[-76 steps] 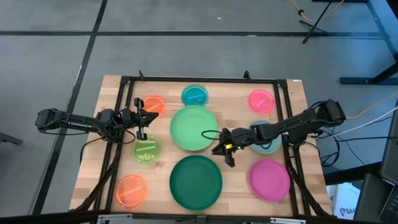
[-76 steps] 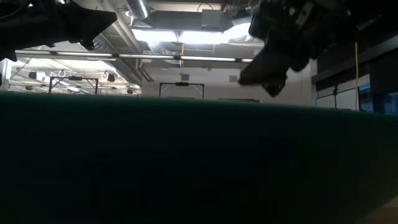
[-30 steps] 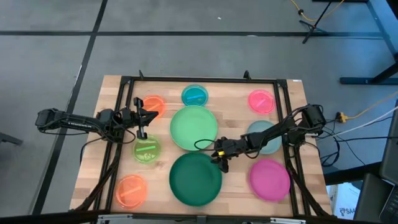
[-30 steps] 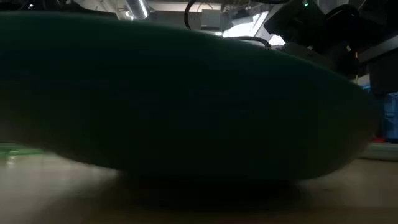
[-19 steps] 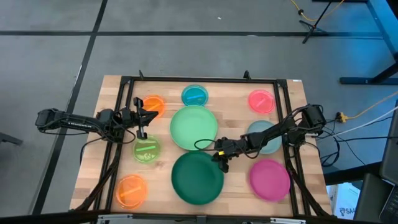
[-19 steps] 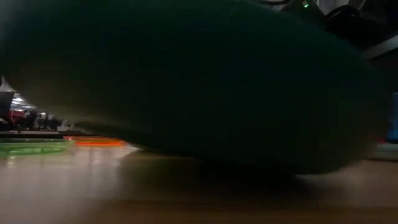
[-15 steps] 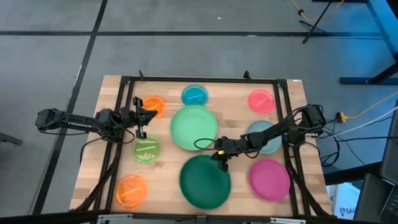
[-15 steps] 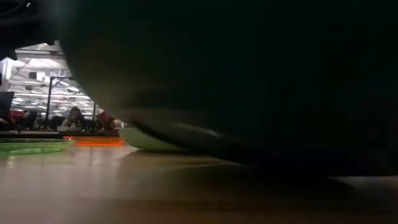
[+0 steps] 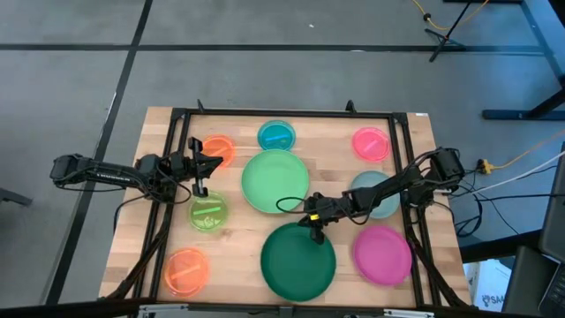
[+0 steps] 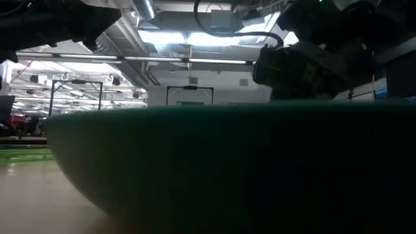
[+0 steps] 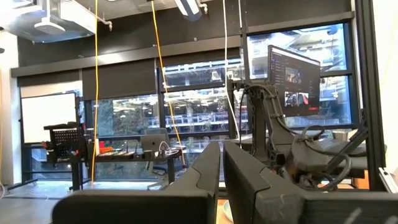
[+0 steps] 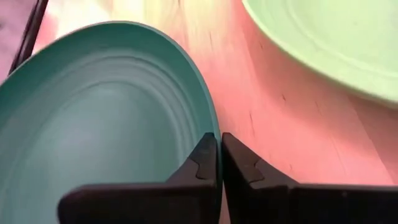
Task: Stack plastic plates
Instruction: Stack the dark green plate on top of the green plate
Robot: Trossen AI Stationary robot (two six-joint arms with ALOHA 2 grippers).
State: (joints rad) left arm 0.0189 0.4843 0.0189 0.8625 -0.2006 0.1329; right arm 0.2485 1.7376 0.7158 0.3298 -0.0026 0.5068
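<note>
The dark green plate [image 9: 297, 262] lies near the table's near edge and fills the low view [image 10: 247, 169]. My right gripper [image 9: 313, 222] is at its far rim, shut on it, as the right wrist view [image 12: 219, 149] shows. The mint plate [image 9: 275, 181] lies flat just beyond it. The grey-blue plate [image 9: 378, 196] sits under my right arm and the magenta plate [image 9: 383, 254] to its near side. My left gripper [image 9: 201, 173] hovers shut over the left side, between an orange plate [image 9: 217, 150] and the lime plate [image 9: 207, 212], touching nothing. My right gripper pinches the dark green plate's far rim [image 12: 210, 127], one finger inside the dish and one outside. The fingers slant down from the far right side and lie across the rim. The plate sits level in the low view; whether its base rests on the wood I cannot tell.
Small plates lie around the edges: blue [image 9: 277, 135] and pink [image 9: 371, 143] at the far side, a second orange one [image 9: 185, 270] at the near left corner. A black frame [image 9: 265, 113] borders the table. Bare wood shows between the lime and dark green plates.
My right gripper, holding the dark green plate's rim, has shifted slightly toward the near edge. The plate was tipped up, showing its underside to the low camera, and moved toward the table's right. It now sits level again, farther right than before.
</note>
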